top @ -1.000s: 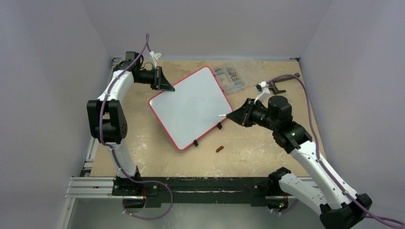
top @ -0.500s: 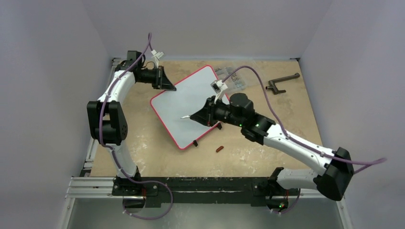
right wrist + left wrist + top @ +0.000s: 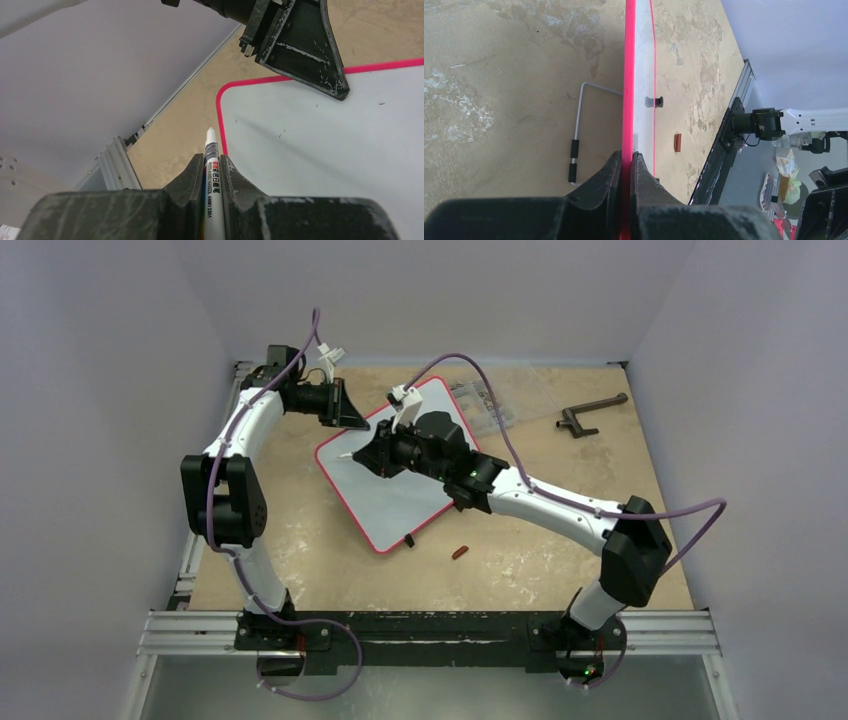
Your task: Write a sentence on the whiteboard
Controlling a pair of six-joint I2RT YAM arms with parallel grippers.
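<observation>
The whiteboard (image 3: 392, 508) lies tilted on the table, white with a red rim. No written sentence shows on it, only a few tiny specks. My left gripper (image 3: 352, 421) is shut on the board's far left rim; the left wrist view shows both jaws pinching the red edge (image 3: 629, 100). My right gripper (image 3: 368, 456) is shut on a white marker (image 3: 211, 146), uncapped and pointing forward. Its tip hovers over the board's left corner (image 3: 222, 107), near the left gripper (image 3: 305, 47). I cannot tell if the tip touches the board.
A small brown marker cap (image 3: 460, 552) lies on the table near the board's front edge, also in the left wrist view (image 3: 678, 142). A clear parts box (image 3: 492, 406) and a dark handle tool (image 3: 588, 414) sit at the back right. A wire stand (image 3: 576, 127) lies under the board.
My right arm has swept left across the board with the marker, from the board's right edge to its far left corner. The left gripper has kept its hold.
</observation>
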